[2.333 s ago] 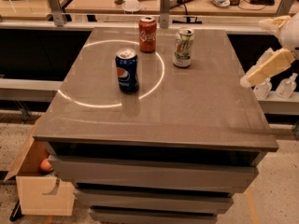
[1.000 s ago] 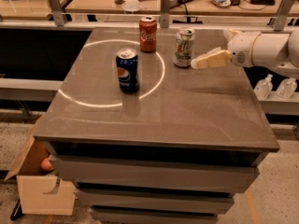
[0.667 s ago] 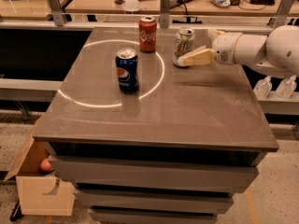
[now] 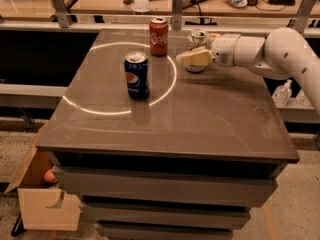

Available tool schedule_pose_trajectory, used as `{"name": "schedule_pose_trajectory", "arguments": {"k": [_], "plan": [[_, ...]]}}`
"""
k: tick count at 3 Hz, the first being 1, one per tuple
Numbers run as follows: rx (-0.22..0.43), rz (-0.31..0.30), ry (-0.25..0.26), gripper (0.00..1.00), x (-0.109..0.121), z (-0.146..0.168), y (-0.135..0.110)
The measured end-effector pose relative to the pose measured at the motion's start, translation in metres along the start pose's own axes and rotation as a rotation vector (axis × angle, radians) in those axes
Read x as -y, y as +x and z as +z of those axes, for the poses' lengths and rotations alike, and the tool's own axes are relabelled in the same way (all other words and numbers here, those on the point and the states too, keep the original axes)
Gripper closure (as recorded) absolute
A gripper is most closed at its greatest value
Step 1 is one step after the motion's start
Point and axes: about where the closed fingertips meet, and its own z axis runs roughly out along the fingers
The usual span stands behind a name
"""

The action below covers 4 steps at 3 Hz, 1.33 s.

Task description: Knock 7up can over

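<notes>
Currently, the 7up can (image 4: 198,35) is seen in the upper centre-right of the frame, near the far edge of the table (image 4: 215,114). It appears upright. Only its top, upper body and a strip of its base are visible, since the middle of its body is covered by the gripper (image 4: 194,58).

The gripper is placed around the can from the right, at mid-height, pointing toward the left of the frame. Contact with the can cannot be confirmed. The gripper is apart. Whether it is closing cannot be told. The white arm (image 4: 280,54) is brought in from the right edge of the frame, above the table's far right corner.

2 other cans are noted, both upright:
- Coca-Cola can (image 4: 158,36), red, just left of the 7up can and clear of it.
- Pepsi can (image 4: 136,75), dark blue, nearer the frame centre, well apart from the gripper.

A bright ring of light (image 4: 95,109) is cast on the tabletop. The Pepsi can is enclosed by it, the Coca-Cola can is set at its far edge, and the 7up can is left just outside its right side.

A cardboard box (image 4: 47,209) is seen at the lower left, on the floor beside the table.
</notes>
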Motion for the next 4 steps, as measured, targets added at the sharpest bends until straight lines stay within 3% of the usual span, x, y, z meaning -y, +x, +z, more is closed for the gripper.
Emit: {"name": "schedule_pose_trajectory", "arguments": {"k": [1, 2, 3, 4], "plan": [[-0.003, -0.02, -0.009, 0.46, -0.001, -0.003, -0.003], [-0.118, -0.204, 0.016, 0.78, -0.009, -0.042, -0.019], [-0.228, -0.463, -0.013, 0.99, -0.028, -0.066, -0.048], [-0.291, -0.668, -0.053, 1.0, -0.042, -0.081, -0.066]]}}
